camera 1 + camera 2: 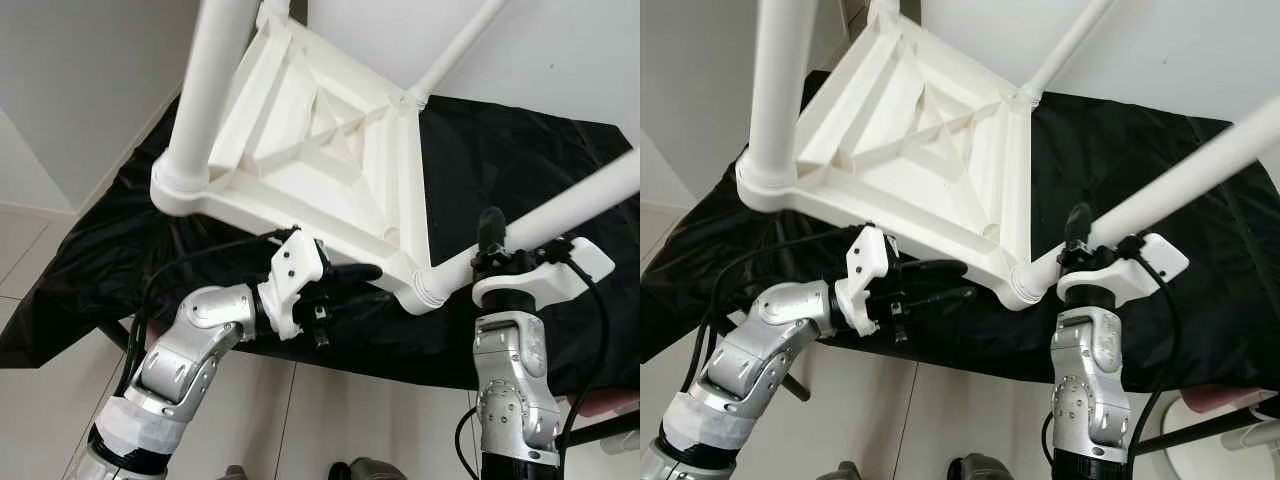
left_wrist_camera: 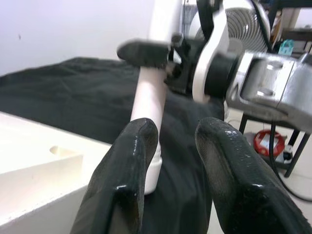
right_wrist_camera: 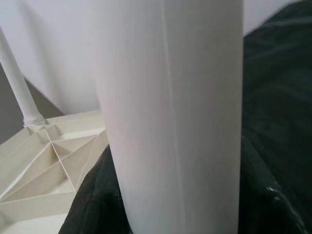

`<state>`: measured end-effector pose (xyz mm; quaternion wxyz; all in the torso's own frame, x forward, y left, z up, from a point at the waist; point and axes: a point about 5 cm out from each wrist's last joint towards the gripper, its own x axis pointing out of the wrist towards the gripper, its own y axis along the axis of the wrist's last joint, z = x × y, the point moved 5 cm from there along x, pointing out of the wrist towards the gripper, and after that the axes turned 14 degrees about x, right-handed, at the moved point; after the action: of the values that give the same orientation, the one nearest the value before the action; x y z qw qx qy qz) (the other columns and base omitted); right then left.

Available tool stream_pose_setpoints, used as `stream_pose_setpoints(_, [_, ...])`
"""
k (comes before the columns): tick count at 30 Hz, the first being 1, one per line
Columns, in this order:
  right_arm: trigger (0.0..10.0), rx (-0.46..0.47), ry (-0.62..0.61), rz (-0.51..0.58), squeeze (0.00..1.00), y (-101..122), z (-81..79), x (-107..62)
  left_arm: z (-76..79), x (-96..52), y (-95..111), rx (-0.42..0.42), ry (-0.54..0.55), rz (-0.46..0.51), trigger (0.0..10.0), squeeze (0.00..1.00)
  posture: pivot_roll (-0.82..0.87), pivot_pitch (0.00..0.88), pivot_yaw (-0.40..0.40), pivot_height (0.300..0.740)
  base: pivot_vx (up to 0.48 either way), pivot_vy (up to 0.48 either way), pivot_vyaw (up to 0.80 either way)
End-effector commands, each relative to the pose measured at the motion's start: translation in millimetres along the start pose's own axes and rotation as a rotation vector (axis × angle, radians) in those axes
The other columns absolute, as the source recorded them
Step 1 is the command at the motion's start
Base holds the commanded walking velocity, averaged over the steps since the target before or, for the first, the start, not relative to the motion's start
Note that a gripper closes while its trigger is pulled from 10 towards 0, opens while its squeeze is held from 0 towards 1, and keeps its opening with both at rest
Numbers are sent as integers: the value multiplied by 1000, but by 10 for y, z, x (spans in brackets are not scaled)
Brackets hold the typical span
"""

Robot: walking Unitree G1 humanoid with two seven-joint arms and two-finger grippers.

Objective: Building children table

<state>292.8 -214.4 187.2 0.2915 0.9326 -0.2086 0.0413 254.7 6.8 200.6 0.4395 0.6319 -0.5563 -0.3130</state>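
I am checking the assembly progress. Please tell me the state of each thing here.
Table top: upside down on the black cloth.
Near right leg: standing in its corner socket.
Right end effector: shut on near right leg.
Left end effector: open, beside the table's near edge, holding nothing.

Upturned white table on black-covered surface

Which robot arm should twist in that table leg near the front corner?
Probably the right. Its claw is closed around the white leg near the corner socket, while the left claw sits open beside the tabletop's edge.
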Motion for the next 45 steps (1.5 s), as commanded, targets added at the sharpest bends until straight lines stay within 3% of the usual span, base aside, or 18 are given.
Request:
stream_pose_setpoints(1, [10000, 418, -253, -87, 0, -484, 289, -177, -12, 63, 101, 6, 18, 15, 10000, 0, -16, 55, 4, 740, 0, 0, 0])
stream_pose_setpoints(2, [10000, 418, -253, -87, 0, -484, 289, -177, -12, 63, 101, 6, 18, 15, 10000, 0, -16, 55, 4, 740, 0, 0, 0])
stream_pose_setpoints(5, [10000, 576, -279, -115, 0, -611, 400, -125, 38, 150, 183, -32, -20, 46, 10000, 0, -16, 53, 1, 740, 0, 0, 0])
stream_pose_setpoints(10, [10000, 679, -307, -124, 0, -673, 475, -109, 74, 158, 221, -63, -58, 57, 10000, 0, -10, 53, -3, 740, 0, 0, 0])
stream_pose_setpoints(16, [10000, 657, -303, -208, 0, -824, 525, -83, 14, 166, 230, -57, -36, 56, 10000, 0, -2, 58, -8, 740, 0, 0, 0])
stream_pose_setpoints(23, [10000, 698, -309, -212, 0, -827, 593, -35, -32, 207, 147, -42, -2, 17, 10000, 0, 8, 59, -9, 740, 0, 0, 0])
stream_pose_setpoints(24, [10000, 780, -303, -200, 0, -813, 608, -36, -40, 208, 123, -44, 0, 8, 10000, 0, 11, 64, -6, 740, 0, 0, 0])
stream_pose_setpoints(26, [10000, 780, -303, -200, 0, -813, 608, -36, -40, 208, 123, -44, 0, 8, 10000, 0, 11, 64, -6, 740, 0, 0, 0])
stream_pose_setpoints(31, [10000, 941, -281, -178, 0, -805, 638, -72, -69, 213, 90, -28, 9, -13, 10000, 0, 20, 70, 8, 740, 0, 0, 0])
stream_pose_setpoints(32, [10000, 998, -253, -204, 0, -844, 579, -85, -79, 221, 93, -23, 12, -15, 10000, 0, 20, 70, 13, 740, 0, 0, 0])
stream_pose_setpoints(35, [10000, 945, -245, -234, 0, -917, 564, -102, -93, 232, 100, -21, 17, -14, 10000, 0, 19, 71, 18, 740, 0, 0, 0])
stream_pose_setpoints(41, [10000, 932, -264, -240, 0, -985, 612, -119, -168, 272, 116, -37, 60, -3, 10000, 0, 23, 72, 20, 740, 0, 0, 0])
stream_pose_setpoints(45, [10000, 926, -248, -242, 0, -975, 618, -114, -108, 335, 66, -41, 25, -12, 10000, 0, 28, 76, 16, 740, 0, 0, 0])
